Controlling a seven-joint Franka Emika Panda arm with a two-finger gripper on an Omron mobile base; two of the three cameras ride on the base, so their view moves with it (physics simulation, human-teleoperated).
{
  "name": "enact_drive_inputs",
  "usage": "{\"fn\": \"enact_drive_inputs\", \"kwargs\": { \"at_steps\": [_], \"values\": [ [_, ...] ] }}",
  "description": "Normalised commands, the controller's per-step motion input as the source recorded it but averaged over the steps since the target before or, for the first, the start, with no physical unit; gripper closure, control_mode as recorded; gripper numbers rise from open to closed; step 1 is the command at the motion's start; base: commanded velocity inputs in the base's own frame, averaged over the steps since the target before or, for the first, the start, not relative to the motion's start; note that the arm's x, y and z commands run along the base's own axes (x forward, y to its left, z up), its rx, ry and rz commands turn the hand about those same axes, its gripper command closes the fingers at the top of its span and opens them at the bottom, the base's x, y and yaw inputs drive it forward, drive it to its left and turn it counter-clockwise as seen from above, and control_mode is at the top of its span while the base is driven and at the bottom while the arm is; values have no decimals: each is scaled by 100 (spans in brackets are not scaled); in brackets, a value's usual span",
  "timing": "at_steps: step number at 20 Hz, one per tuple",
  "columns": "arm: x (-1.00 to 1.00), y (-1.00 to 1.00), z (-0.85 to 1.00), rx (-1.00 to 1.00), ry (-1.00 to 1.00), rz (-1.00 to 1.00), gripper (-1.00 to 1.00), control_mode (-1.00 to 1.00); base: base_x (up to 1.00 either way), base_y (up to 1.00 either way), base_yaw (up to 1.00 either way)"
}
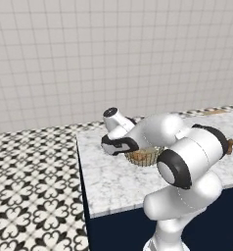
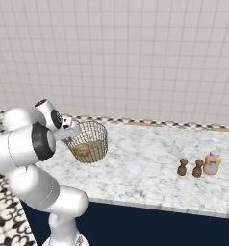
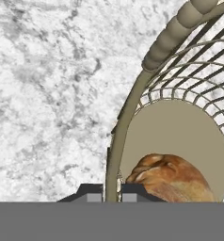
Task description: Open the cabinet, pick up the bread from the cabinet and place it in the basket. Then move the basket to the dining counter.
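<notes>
One basket [image 2: 90,140], my hand [image 3: 111,192] gripping its rim.
I'm pinching the wire wall between both fingers, bread [image 3: 172,178] lying inside, marble surface [image 2: 145,168] underneath.

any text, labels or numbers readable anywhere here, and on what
None: no words, numbers or signs can be read in any view.
The small jar on the dining counter has a pale band, with no print on it to read.
The basket, the bread in it and the two small brown shakers carry no markings.
</notes>
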Motion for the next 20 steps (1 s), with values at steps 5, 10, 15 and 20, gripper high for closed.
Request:
{"fn": "enact_drive_inputs", "kwargs": {
  "at_steps": [5,10,15,20],
  "values": [
    [9,5,-16,0,3,0,100,-100,0,0,0],
    [1,0,-4,0,0,0,100,-100,0,0,0],
    [1,0,0,0,1,0,-100,-100,0,0,0],
    [0,0,13,0,3,0,-100,-100,0,0,0]
  ]
}}
